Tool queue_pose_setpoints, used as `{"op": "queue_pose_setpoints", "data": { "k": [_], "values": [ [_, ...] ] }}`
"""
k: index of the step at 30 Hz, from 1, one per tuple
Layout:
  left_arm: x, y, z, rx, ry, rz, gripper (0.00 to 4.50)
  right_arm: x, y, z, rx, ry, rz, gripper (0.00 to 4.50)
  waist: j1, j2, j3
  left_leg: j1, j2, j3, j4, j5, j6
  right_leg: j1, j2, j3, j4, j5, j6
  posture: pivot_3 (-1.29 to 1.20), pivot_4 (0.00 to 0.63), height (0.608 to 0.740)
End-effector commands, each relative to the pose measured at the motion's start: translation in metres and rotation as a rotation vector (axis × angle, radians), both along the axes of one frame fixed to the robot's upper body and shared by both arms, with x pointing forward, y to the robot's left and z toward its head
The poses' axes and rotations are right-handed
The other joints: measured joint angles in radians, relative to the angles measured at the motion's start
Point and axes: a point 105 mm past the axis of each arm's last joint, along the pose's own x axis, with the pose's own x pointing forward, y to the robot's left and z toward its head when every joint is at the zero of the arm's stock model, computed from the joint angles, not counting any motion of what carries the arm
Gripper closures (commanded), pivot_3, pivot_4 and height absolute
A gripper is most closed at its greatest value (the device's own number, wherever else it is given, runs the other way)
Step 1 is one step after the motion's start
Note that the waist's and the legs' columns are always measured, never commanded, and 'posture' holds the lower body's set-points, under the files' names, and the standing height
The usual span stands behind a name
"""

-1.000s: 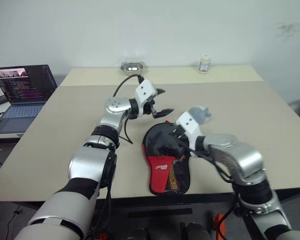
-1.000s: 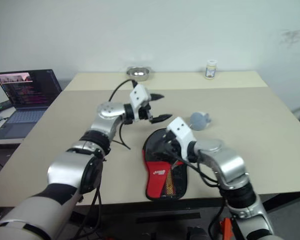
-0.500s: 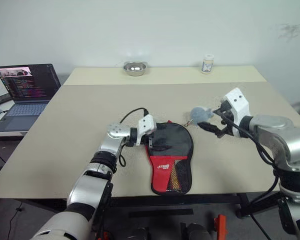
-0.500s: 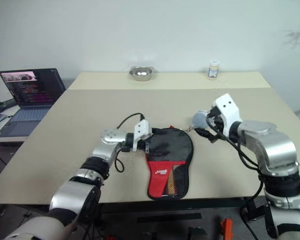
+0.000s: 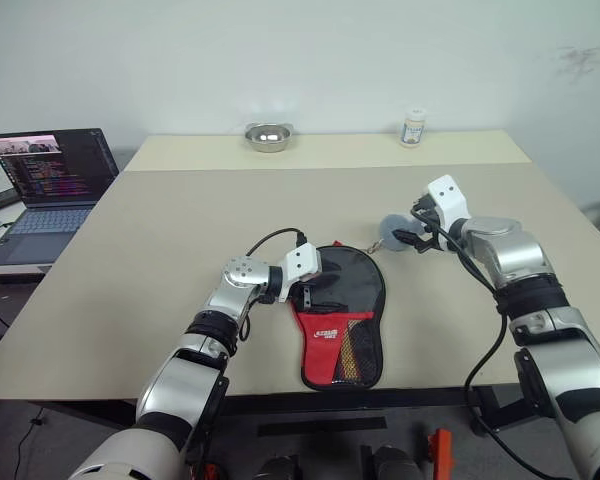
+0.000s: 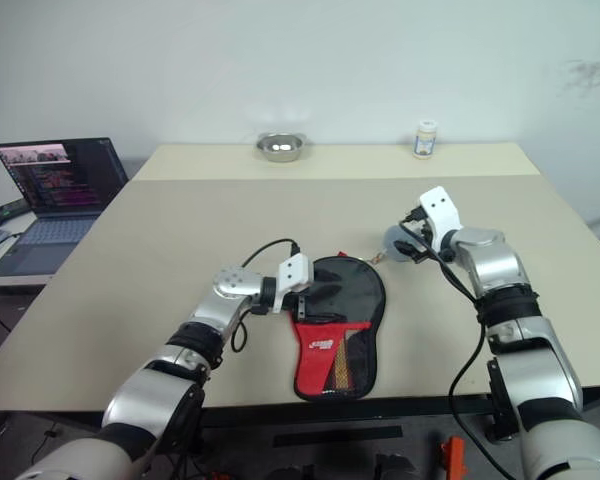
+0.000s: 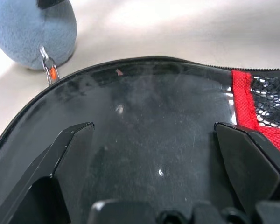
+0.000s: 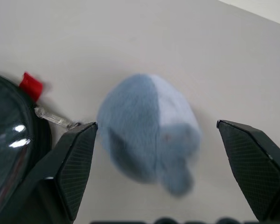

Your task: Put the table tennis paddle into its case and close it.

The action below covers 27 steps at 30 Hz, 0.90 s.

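Near the front edge of the table point(image 5: 160, 220) lies the case point(image 5: 337, 315), its round black end toward the far side and its red mesh end toward the robot, long axis running front to back; the paddle cannot be told apart from it. Just over its round end the left gripper point(image 5: 302, 294) sits low with fingers spread wide and nothing between them, plainly the nearer arm. Beyond the far right corner of the case, the right gripper point(image 5: 408, 235), also spread wide, brackets a blue plush charm point(image 5: 391, 233) clipped to the zipper rim, which looks like the handle for closing.
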Motion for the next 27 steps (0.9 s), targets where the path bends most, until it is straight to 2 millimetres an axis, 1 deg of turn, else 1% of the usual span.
{"op": "queue_pose_setpoints", "data": {
  "k": [1, 4, 7, 8, 9, 11, 12, 15, 17, 19, 21, 24, 27],
  "values": [
    [0.0, 0.0, 0.005, 0.006, -0.027, -0.005, 0.04, 0.009, 0.002, 0.008, -0.03, -0.039, 0.013, 0.0, -0.001, 0.0, 0.0, 0.0, 0.0, 0.0, 0.0, 0.0, 0.0, 0.0, 0.0, 0.0, 0.0, 0.0, 0.0, 0.0, 0.15, 0.74],
    [-0.001, 0.001, 0.002, 0.02, -0.021, -0.007, 0.04, 0.013, 0.005, 0.004, -0.015, -0.026, 0.009, 0.0, -0.002, 0.0, 0.0, 0.0, 0.0, 0.0, 0.0, 0.0, 0.0, 0.0, 0.0, 0.0, 0.0, 0.0, 0.0, 0.0, 0.15, 0.74],
    [-0.002, 0.001, -0.003, 0.021, 0.004, -0.01, 0.0, 0.014, 0.007, 0.003, 0.0, -0.02, 0.012, 0.58, -0.003, 0.0, 0.0, 0.0, 0.0, 0.0, 0.0, 0.0, 0.0, 0.0, 0.0, 0.0, 0.0, 0.0, 0.0, 0.0, 0.15, 0.74],
    [-0.004, 0.001, -0.006, 0.021, 0.02, -0.012, 0.0, 0.014, 0.008, 0.003, 0.004, -0.018, 0.013, 0.89, -0.003, 0.0, 0.0, 0.0, 0.0, 0.0, 0.0, 0.0, 0.0, 0.0, 0.0, 0.0, 0.0, 0.0, 0.0, 0.0, 0.15, 0.74],
    [-0.005, 0.001, -0.008, 0.023, 0.036, -0.016, 0.0, 0.014, 0.009, 0.003, 0.007, -0.018, 0.014, 1.34, -0.003, 0.001, 0.0, 0.0, 0.0, 0.0, 0.0, 0.0, 0.0, 0.0, 0.0, 0.0, 0.0, 0.0, 0.0, 0.0, 0.15, 0.74],
    [-0.007, 0.003, -0.016, 0.048, 0.058, -0.029, 0.0, 0.015, 0.009, 0.003, 0.008, -0.021, 0.01, 1.99, -0.003, 0.001, 0.0, 0.0, 0.0, 0.0, 0.0, 0.0, 0.0, 0.0, 0.0, 0.0, 0.0, 0.0, 0.0, 0.0, 0.15, 0.74],
    [-0.008, 0.004, -0.019, 0.058, 0.061, -0.032, 0.0, 0.015, 0.009, 0.003, 0.007, -0.023, 0.007, 2.4, -0.003, 0.001, 0.0, 0.0, 0.0, 0.0, 0.0, 0.0, 0.0, 0.0, 0.0, 0.0, 0.0, 0.0, 0.0, 0.0, 0.15, 0.74],
    [-0.011, 0.006, -0.027, 0.071, 0.095, -0.038, 0.0, 0.016, 0.007, 0.005, 0.004, -0.033, -0.009, 3.35, -0.003, 0.001, -0.001, 0.001, 0.0, 0.0, 0.0, 0.0, 0.0, 0.0, 0.0, 0.0, 0.001, 0.0, 0.0, 0.0, 0.15, 0.74],
    [-0.016, 0.007, -0.035, 0.086, 0.127, -0.061, 0.0, 0.016, 0.004, 0.007, -0.007, -0.04, -0.02, 3.81, -0.003, 0.002, -0.001, 0.001, 0.0, 0.0, 0.0, 0.0, 0.0, 0.001, 0.0, 0.0, 0.001, 0.0, 0.0, 0.0, 0.15, 0.74],
    [-0.019, 0.008, -0.04, 0.104, 0.147, -0.075, 0.0, 0.015, 0.001, 0.008, -0.015, -0.046, -0.028, 4.17, -0.003, 0.003, -0.002, 0.002, 0.0, 0.0, 0.0, 0.0, 0.0, 0.001, 0.0, 0.0, 0.001, 0.0, 0.0, 0.0, 0.15, 0.74],
    [-0.02, 0.008, -0.044, 0.119, 0.152, -0.078, 0.0, 0.014, -0.002, 0.009, -0.025, -0.051, -0.037, 4.35, -0.003, 0.004, -0.002, 0.002, 0.0, 0.0, 0.0, 0.0, 0.0, 0.001, 0.0, 0.0, 0.001, 0.0, 0.0, 0.0, 0.15, 0.74],
    [-0.02, 0.007, -0.05, 0.128, 0.161, -0.066, 0.0, 0.009, -0.011, 0.011, -0.048, -0.053, -0.058, 4.35, -0.001, 0.004, -0.003, 0.002, 0.0, 0.0, 0.0, 0.0, 0.0, 0.002, 0.0, 0.0, 0.001, 0.0, 0.0, 0.0, 0.15, 0.74],
    [-0.019, 0.005, -0.052, 0.124, 0.175, -0.052, 0.0, -0.003, -0.027, 0.009, -0.105, -0.044, -0.071, 4.35, 0.011, 0.004, -0.003, 0.002, -0.001, -0.001, 0.0, 0.0, 0.0, 0.003, 0.0, 0.0, 0.0, 0.0, 0.0, 0.0, 0.15, 0.74]
  ]
}}
